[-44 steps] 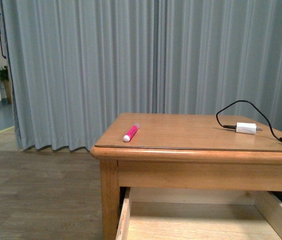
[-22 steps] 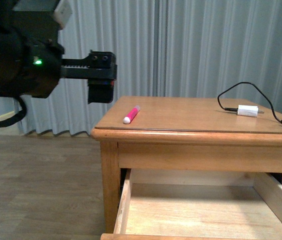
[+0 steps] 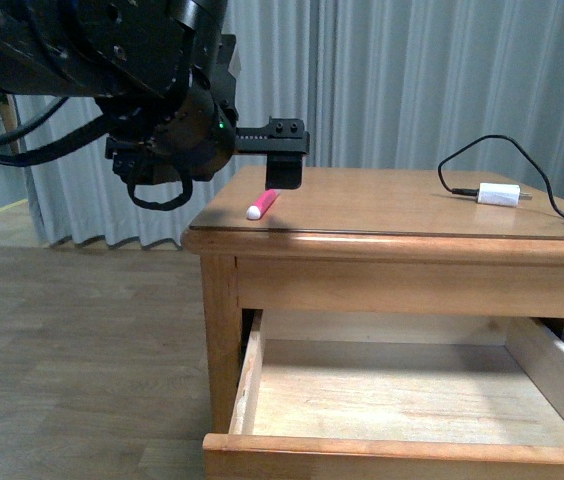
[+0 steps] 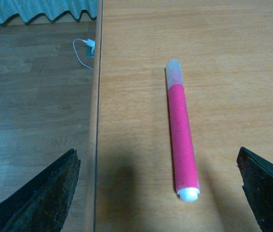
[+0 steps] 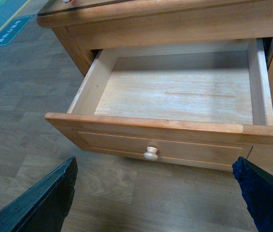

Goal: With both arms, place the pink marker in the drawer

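Nearest item: drawer (image 3: 402, 452), top one of a honey-coloured wooden cabinet (image 3: 402, 285), pulled well out, pale wood floor and side walls exposed; one round knob (image 5: 150, 153) at the middle of its panelled front. Right gripper (image 5: 153, 165): hangs over the drawer front above the knob, fingers spread wide, touching neither knob nor drawer. Wooden plank floor (image 3: 82, 350) to the left of and below the cabinet. Pink marker (image 3: 262, 205): lies flat on the cabinet top near its front left corner, close to the left edge, white rounded end toward the front edge, paler clear end toward the back. Left arm (image 3: 142, 90): bulky, black, cabled, a small green light showing, reaching in from the left side. Left gripper (image 3: 284, 165): held above the marker's white end, fingers wide apart, one to each side of the marker in the wrist view, well clear of it; one finger overhangs the left edge of the cabinet top. White charger plug (image 3: 499, 195): on the cabinet top toward the back right corner, black cable (image 3: 552, 203) looping up behind it and off to the right edge. Farthest item: grey-blue pleated curtain (image 3: 412, 80), spanning the wall behind the cabinet.
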